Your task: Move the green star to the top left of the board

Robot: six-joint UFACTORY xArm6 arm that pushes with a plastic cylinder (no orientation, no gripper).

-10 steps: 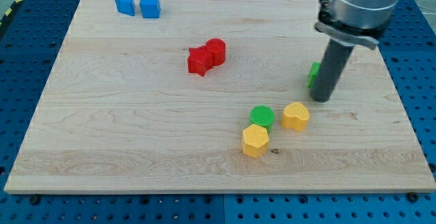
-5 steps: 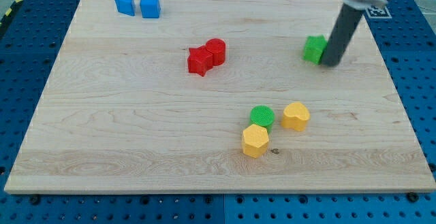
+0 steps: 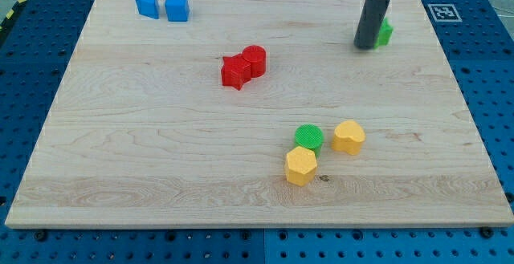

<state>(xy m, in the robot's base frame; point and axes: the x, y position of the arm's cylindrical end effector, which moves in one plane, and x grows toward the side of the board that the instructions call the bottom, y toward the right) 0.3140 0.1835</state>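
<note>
The green star (image 3: 385, 32) lies near the view's top right of the wooden board (image 3: 161, 144), mostly hidden behind my rod; only its right part shows. My tip (image 3: 366, 46) rests on the board at the star's left side, touching or nearly touching it.
Two blue blocks (image 3: 147, 4) (image 3: 177, 7) sit side by side at the top left. A red star (image 3: 234, 72) and a red cylinder (image 3: 254, 59) touch near the middle. A green cylinder (image 3: 308, 137) and two yellow blocks (image 3: 301, 166) (image 3: 348, 136) cluster at lower right.
My rod moved up the view and crossed from the green star's right side to its left. The star slid up the view from mid right to top right.
</note>
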